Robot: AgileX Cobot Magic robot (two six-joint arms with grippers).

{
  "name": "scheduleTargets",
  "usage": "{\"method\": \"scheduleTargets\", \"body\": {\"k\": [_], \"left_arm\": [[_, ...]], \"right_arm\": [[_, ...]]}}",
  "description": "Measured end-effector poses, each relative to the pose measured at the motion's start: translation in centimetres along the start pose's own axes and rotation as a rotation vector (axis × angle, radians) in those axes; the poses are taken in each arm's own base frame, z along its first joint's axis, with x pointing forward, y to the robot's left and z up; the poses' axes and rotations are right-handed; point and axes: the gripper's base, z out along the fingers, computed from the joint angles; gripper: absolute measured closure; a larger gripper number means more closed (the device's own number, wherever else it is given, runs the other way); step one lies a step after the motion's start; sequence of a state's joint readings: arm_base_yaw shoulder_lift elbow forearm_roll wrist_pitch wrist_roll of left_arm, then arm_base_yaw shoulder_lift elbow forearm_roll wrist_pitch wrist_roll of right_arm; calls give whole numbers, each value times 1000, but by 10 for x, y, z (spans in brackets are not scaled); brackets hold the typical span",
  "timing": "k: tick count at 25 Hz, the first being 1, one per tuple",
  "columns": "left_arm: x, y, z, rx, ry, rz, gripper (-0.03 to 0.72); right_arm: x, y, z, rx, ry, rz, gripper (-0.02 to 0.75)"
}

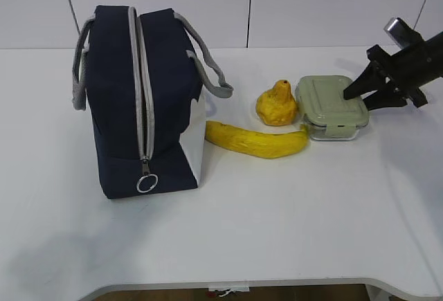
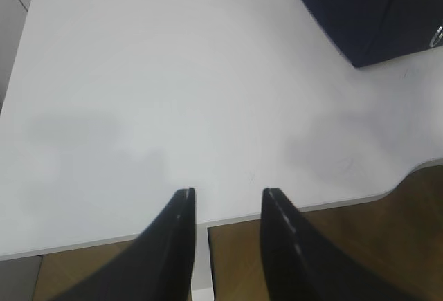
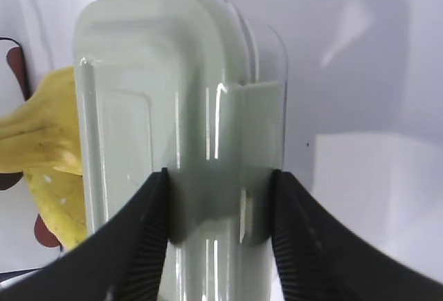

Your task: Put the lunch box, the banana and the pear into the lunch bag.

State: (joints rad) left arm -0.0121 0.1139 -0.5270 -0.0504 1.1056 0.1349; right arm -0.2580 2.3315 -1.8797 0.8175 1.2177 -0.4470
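- Exterior view: the lunch bag (image 1: 142, 100) stands upright at the left of the surface (image 1: 277, 232), its zipper (image 1: 143, 107) apparently run down to the ring pull, so the top seems closed.
- The pear (image 1: 277, 104) sits just right of the bag; the banana (image 1: 257, 140) lies in front of the pear, its tip near the lunch box (image 1: 332, 107).
- The right gripper (image 1: 348, 94) reaches in from the right, level with the box's right end.
- Right wrist view: the jaws stand on either side of the lid clip (image 3: 220, 176) at the box's end; contact looks made or near, but a firm clamp cannot be confirmed.
- Left wrist view: the left gripper (image 2: 226, 197) hangs over bare surface, jaws apart, holding nothing; a corner of the bag shows top right.
- Handling: the box looks rigid, with smooth, probably slippery clear walls. A hold on the clip alone risks popping the lid; gripping across the box's short sides seems safer. Banana and pear bruise easily, so gentle pressure suits them.
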Motion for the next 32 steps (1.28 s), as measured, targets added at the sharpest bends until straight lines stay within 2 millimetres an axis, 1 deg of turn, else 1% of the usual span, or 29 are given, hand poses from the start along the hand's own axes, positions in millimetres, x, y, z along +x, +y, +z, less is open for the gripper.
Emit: {"method": "scheduleTargets", "body": {"k": [12, 15, 26, 32], "left_arm": [[0, 0, 0, 0, 0, 0, 445], [0, 0, 0, 0, 0, 0, 444], [0, 0, 0, 0, 0, 0, 444], [0, 0, 0, 0, 0, 0, 445]], "right_arm": [[0, 3, -8, 46, -2, 17, 384], [0, 5, -13, 69, -5, 2, 384], [0, 5, -13, 68, -6, 31, 385], [0, 9, -16, 68, -14, 27, 385]]}}
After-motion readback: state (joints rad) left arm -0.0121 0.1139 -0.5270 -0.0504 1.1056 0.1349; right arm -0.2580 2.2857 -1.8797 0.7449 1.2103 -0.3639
